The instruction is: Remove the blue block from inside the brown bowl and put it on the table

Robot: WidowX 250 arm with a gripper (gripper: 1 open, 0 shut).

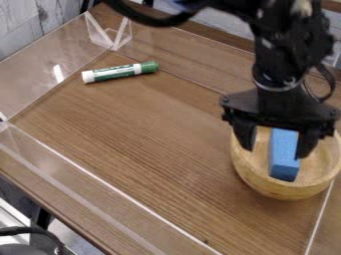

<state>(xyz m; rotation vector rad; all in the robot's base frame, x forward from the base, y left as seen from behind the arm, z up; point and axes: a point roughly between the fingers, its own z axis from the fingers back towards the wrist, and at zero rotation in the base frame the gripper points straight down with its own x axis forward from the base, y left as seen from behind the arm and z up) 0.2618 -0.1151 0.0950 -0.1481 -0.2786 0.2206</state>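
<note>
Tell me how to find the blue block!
Look at the wooden table, then the round tan bowl near its right edge. The blue block lies inside, under the robot's open jaws. It's flat and light blue, unlike the green-and-white marker far away.

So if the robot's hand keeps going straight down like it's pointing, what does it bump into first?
Probably the blue block lying in the brown bowl. The open hand hangs right over it, though depth is hard to judge.

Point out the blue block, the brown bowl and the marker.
blue block (284,154): camera view, its top face.
brown bowl (253,171): camera view, its left rim.
marker (118,72): camera view, its white barrel.
</note>
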